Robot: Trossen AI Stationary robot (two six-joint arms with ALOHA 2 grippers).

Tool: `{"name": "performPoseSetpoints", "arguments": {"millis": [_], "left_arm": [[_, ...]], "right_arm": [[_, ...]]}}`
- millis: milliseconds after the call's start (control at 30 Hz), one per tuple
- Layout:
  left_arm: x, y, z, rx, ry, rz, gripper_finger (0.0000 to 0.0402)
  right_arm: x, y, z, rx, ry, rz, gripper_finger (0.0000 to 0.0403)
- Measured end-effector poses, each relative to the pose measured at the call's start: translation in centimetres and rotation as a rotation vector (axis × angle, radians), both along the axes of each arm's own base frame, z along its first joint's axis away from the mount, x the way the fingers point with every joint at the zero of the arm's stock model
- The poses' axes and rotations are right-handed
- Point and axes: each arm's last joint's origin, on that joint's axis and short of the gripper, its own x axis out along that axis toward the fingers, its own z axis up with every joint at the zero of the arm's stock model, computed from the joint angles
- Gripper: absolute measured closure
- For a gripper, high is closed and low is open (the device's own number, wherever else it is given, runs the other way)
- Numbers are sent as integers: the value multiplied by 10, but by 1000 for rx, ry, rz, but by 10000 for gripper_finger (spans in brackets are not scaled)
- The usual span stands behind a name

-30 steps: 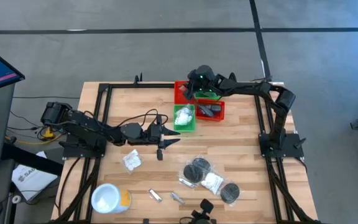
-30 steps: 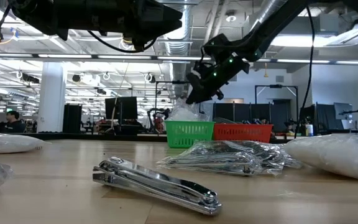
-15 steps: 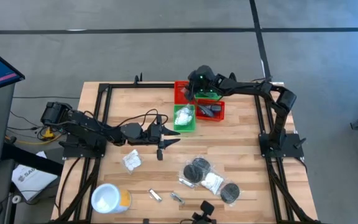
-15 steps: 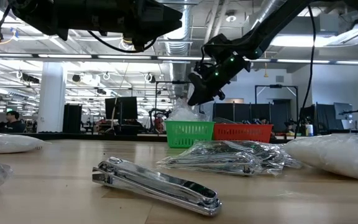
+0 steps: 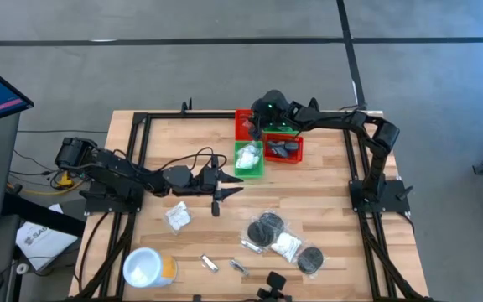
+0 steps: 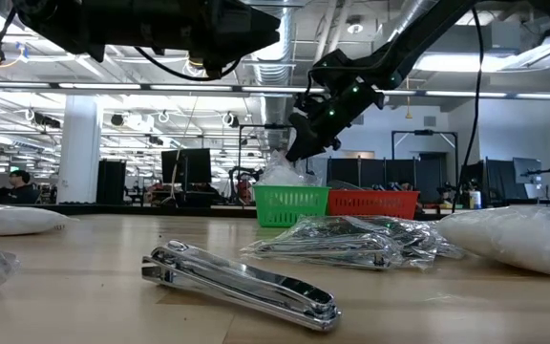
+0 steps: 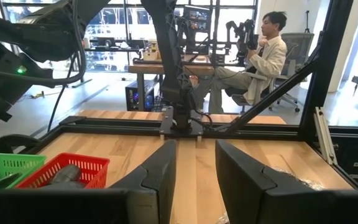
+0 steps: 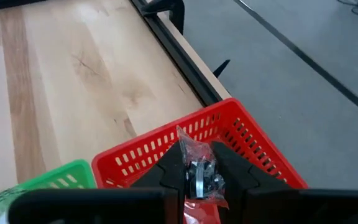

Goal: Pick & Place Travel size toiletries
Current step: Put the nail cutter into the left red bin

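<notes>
On the wooden table [image 5: 199, 143] we see the job partly done. At 12 o'clock from the table's middle stand 2 red bins and 2 green bins in a block. The near green bin [image 5: 248, 162] already holds 1 white packet [image 5: 246, 154], and the near red bin [image 5: 285, 151] holds dark grey items that we cannot count.

Our right gripper [image 8: 197, 175] hangs over the far red bin [image 8: 225, 134], its claw clamped on a clear wrapped sachet [image 8: 197, 167] with small metal pieces inside; we judge the drop into that bin is the step in hand. Our left gripper [image 7: 194, 163] waits at about 9 o'clock of the table's middle, its fingers apart with nothing between them.

Left to move, as far as we can tell: at 5 o'clock lie 3 black discs in clear wrap [image 5: 267, 229], with 1 white packet [image 5: 288, 244] among them. At 9 o'clock lies 1 more white packet [image 5: 178, 217]. Near 6 o'clock, by the front edge, lie 2 small silver pieces [image 5: 210, 264], one of which shows in the low view as a nail clipper [image 6: 242, 285]. Beside them at 7 o'clock stands 1 white tub [image 5: 147, 267], which we take to be no part of the set.
</notes>
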Motion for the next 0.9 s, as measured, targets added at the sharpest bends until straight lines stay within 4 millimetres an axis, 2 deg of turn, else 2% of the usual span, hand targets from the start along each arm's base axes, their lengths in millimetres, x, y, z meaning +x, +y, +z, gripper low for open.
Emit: {"name": "performPoseSetpoints", "arguments": {"millis": [267,567,900], "left_arm": [[1,11,0,0,0,41,298],[1,14,0,0,-1,50,298],[1,14,0,0,0,49,298]], "right_arm": [[0,-7,-6,-22,1,-1,356],[9,-20,-35,-11,3,-22,332],[12,-22,-30,-17,-48,-37,326]]}}
